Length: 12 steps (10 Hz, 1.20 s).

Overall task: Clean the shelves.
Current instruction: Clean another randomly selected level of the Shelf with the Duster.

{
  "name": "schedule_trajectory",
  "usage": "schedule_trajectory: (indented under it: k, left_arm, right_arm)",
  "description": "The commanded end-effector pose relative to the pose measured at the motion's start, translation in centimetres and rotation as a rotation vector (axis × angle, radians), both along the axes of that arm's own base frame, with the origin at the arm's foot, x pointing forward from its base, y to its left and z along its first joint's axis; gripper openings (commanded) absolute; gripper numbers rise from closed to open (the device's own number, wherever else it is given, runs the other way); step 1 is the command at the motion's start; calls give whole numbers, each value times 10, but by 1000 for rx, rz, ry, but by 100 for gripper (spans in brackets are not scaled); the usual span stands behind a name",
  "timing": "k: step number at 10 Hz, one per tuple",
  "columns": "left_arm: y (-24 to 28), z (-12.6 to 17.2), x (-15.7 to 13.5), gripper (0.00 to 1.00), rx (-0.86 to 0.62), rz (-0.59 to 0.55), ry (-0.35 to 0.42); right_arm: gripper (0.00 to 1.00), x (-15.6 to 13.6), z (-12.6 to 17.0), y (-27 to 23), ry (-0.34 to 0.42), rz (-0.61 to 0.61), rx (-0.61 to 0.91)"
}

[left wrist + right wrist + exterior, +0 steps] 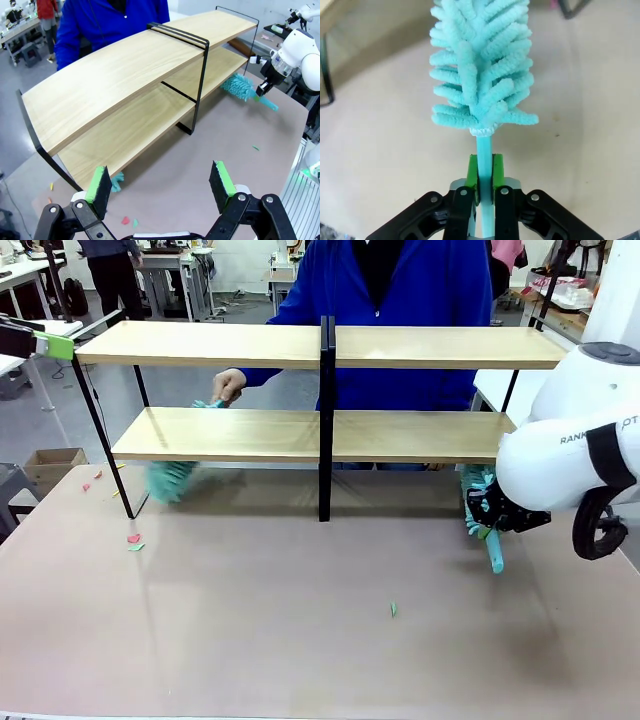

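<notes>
1. Across the far part of the table (300,660), between robot and person, stand the shelves (430,347), lengthwise, with their feet on the tabletop.
2. They are two long light-wood boards, one above the other, in a thin black frame with a black centre post. Both boards are bare. I can make out no dust or litter on them, though fine dust would be too small to tell.
3. At the right end, the right gripper (485,167) is pinched tight on the thin handle of a teal duster (480,65). The fluffy head points at the lower board's end, low by its edge. Whether it touches the wood I cannot tell.
4. Level with the top board's left end, the left gripper (160,182) is spread wide and empty.
5. Between the tiers, the person's hand (228,385) is closed on what looks like the handle of a second duster (170,480). Its blurred head shows under the lower board near the left end.
6. My judgement is that cleaning is under way, not finished. Both dusters are at the lower tier's ends, and neither is on the top board or the middle. Small scraps (133,539) lie on the table in front.
</notes>
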<state>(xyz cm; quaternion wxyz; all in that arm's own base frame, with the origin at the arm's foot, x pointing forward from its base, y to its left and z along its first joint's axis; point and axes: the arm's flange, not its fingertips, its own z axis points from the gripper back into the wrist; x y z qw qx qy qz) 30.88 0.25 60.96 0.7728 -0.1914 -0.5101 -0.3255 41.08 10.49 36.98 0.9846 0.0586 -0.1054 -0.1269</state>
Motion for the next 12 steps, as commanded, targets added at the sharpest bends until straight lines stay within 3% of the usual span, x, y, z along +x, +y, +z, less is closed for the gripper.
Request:
schedule_trajectory:
  k: [1, 4, 6, 10, 12]
  left_arm:
    - [-3, -6, -6, 100, 5, 16, 1]
    - [-3, -6, -6, 100, 5, 16, 1]
    - [-3, -6, -6, 100, 5, 16, 1]
    - [-3, -6, -6, 100, 5, 16, 1]
    - [-3, -6, -6, 100, 5, 16, 1]
  right_arm:
    - [13, -45, 12, -19, 56, 195, 144]
    - [13, -89, 62, -66, 237, 459, 238]
    - [13, -107, 91, -116, 294, 567, 289]
    - [13, -137, 161, -203, 291, 830, 456]
    - [13, -160, 197, -245, 376, 974, 459]
